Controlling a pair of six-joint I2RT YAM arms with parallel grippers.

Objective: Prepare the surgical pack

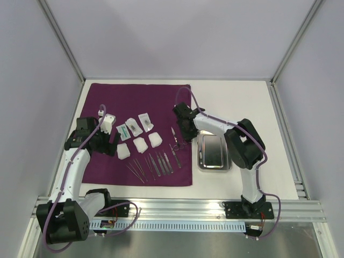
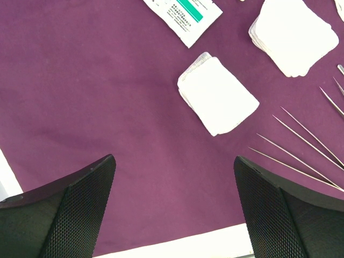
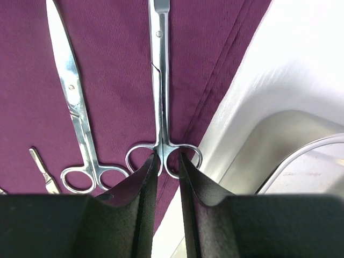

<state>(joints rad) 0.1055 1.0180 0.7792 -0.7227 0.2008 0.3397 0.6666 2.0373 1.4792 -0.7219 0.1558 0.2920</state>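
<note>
Lying on the white table [image 1: 236,97]: purple cloth [image 1: 134,102]; pale walls [image 1: 177,32] around.

The far half of the purple cloth [image 1: 140,97] lies bare, as does the white counter [image 1: 236,102] beyond and to its right, so a tool could pass freely there; the cloth's middle is crowded, with packets [image 1: 133,125], gauze squares [image 1: 141,144] and fanned tweezers [image 1: 153,164] leaving only narrow lanes; below the wide-spread left tool [image 2: 174,159] is bare cloth, the nearest gauze just ahead; the right tool [image 3: 166,161], jaws narrowly parted, sits at the rings of the slim scissors [image 3: 161,80], hemmed in by the broad-bladed scissors [image 3: 75,107] on one side and the steel tray [image 3: 279,140] rim on the other; the right arm [image 1: 244,142] overhangs the tray's right edge.
</note>
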